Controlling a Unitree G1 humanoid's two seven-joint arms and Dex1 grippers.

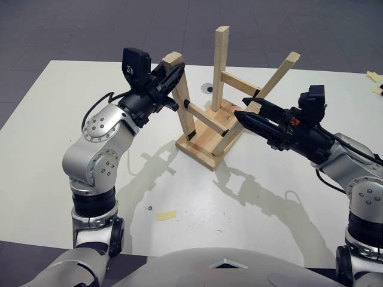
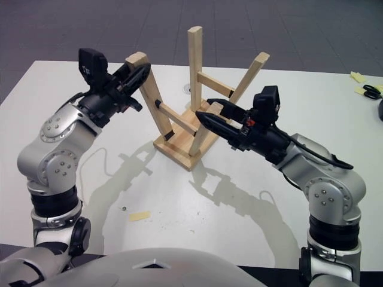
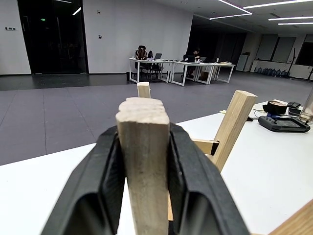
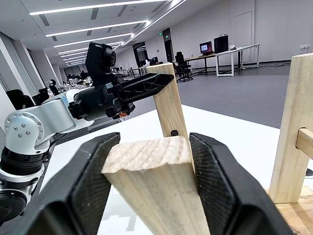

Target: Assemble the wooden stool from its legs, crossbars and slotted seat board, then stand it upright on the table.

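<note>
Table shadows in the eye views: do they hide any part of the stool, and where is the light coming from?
Left eye view: the stool throws soft, doubled shadows onto the table on the robot's side, leaving the seat board unobscured. Right wrist view: long ceiling light strips run overhead, which fits several light sources.

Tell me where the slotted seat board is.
In the eye views, the seat board sits on the table centrally, under its upturned legs, between the left claw and right claw.
</note>
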